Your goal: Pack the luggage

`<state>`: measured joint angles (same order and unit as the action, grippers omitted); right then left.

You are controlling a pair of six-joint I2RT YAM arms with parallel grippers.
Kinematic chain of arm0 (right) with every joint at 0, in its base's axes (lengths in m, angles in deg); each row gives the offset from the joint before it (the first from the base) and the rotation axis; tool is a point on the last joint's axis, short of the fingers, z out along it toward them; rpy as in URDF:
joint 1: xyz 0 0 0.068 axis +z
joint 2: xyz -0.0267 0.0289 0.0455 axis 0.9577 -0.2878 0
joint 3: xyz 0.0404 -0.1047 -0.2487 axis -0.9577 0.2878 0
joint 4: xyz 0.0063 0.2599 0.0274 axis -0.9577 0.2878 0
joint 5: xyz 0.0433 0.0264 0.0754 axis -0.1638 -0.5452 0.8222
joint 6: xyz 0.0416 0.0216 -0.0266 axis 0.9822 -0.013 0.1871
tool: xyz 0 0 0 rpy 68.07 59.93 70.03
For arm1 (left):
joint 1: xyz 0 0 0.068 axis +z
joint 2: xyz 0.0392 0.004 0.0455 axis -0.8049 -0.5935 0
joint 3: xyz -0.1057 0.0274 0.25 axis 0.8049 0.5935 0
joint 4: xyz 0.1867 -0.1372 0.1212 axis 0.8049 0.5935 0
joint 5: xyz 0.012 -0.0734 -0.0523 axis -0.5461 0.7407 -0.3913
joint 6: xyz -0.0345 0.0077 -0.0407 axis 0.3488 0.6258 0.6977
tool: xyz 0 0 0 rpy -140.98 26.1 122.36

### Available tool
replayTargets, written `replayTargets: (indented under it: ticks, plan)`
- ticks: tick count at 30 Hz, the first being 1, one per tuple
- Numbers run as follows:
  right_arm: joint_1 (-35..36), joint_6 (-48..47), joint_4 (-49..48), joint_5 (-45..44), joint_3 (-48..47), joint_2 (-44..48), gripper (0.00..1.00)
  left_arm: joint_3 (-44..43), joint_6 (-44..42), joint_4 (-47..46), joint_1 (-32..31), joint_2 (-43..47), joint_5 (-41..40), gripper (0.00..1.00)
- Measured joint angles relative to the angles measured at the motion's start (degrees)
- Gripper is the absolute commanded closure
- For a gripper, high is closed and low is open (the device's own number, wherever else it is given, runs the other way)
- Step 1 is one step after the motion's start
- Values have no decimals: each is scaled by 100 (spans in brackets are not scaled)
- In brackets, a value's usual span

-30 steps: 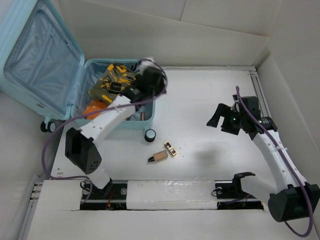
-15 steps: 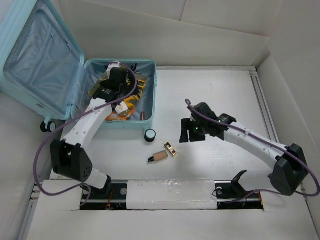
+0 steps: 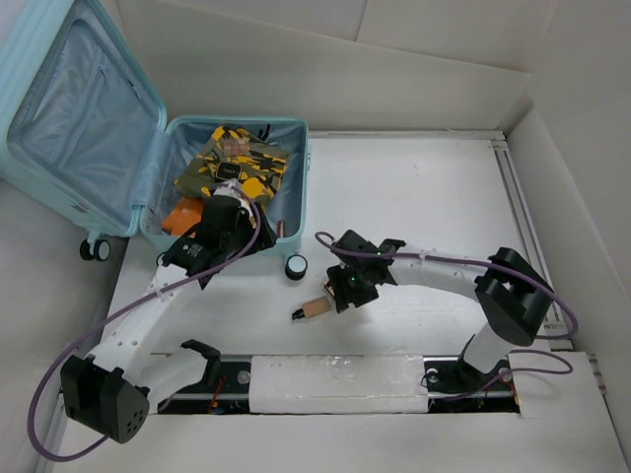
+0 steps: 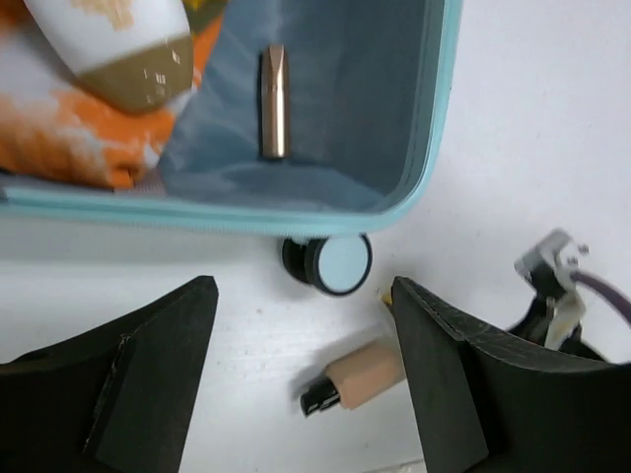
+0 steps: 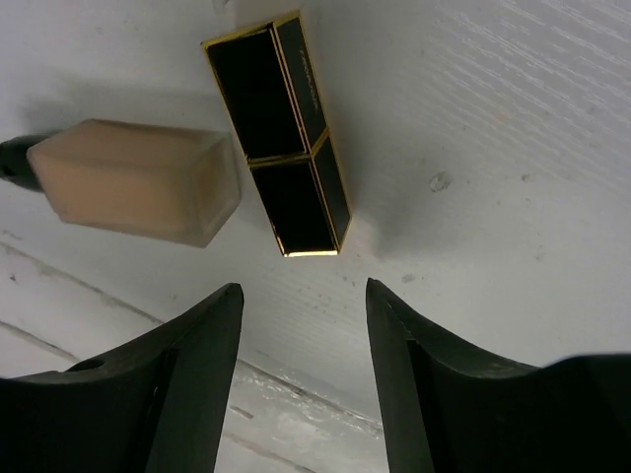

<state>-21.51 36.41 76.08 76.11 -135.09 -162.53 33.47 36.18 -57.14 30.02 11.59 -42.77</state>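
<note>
Right gripper [image 5: 304, 301]: jaws apart and empty, low over the table [image 5: 473, 148]. In its wrist view a black-and-gold lipstick [image 5: 284, 138] lies at 12 o'clock of the gap, with a beige bottle [image 5: 138, 192] just beside it at 10 o'clock. Left gripper [image 4: 301, 315]: jaws apart and empty, above the table just outside the luggage [image 3: 79, 118], a caster [image 4: 330, 264] at 12 o'clock between its fingers. The luggage lies open at 10 o'clock of the top view, its base holding a camouflage garment [image 3: 237, 163], an orange cloth [image 3: 182, 212] and a copper tube [image 4: 274, 99].
</note>
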Motion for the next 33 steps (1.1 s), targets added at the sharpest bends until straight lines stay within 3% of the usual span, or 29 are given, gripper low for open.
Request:
replayTargets:
  ticks: [4,10,14,16,19,24,30,31,32,33]
  plan:
    - [2,-50,-111,-37,-175,-444,41,463,63,131,4,363,334,30]
    - [-4,-105,-184,-321,-474,-782,42,485,59,109,4,645,645,29]
    - [-4,-149,-306,-431,-529,-879,77,345,4,74,4,651,807,29]
    - [-7,-146,-289,-455,-649,-955,84,267,-44,59,4,651,848,29]
    - [-7,-168,-229,-505,-914,-1102,85,192,-83,92,4,667,826,29]
    - [-48,-236,369,-581,-1921,-1113,85,-525,-90,422,4,684,479,29]
    - [-155,-365,754,-426,-4634,-1593,84,-2098,-52,487,4,756,79,29]
    - [-195,-376,737,-354,-5180,-1825,78,-2243,-59,487,4,796,44,29]
    - [-240,-385,743,-225,-5764,-2109,56,-2319,-79,490,4,848,24,29]
    - [-304,-372,758,-120,-6349,-2430,45,-2339,-94,487,4,896,7,29]
